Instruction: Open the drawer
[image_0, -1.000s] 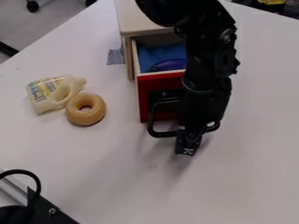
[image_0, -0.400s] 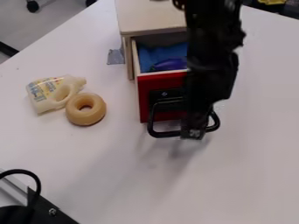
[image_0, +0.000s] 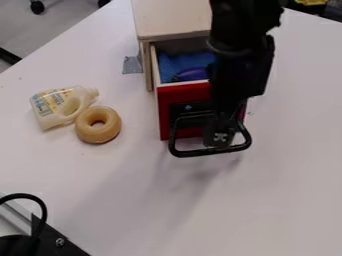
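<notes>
The drawer (image_0: 164, 102) stands open just off the centre, toward 12 o'clock, jutting out of a pale wooden cabinet (image_0: 175, 19) at 12 o'clock. Its red front and looped black handle (image_0: 190, 153) face 6 o'clock. Inside lie a blue, cloth-like layer (image_0: 175, 62) and, on top of it, a glossy purple object (image_0: 192, 75), partly hidden by the arm (image_0: 242, 60).

The black arm comes in from 1 o'clock and hangs down over the right part of the drawer front. The pincer (image_0: 220, 139) is at the handle, between the red front and the outer bar of the loop; whether it is wide or narrow, or grips the handle, I cannot tell.

On the white tabletop (image_0: 287, 165), a ring (image_0: 84, 131) like a plain doughnut sits at 9 o'clock, and just beside it, toward 10, lies a pale toy bottle (image_0: 52, 112).
</notes>
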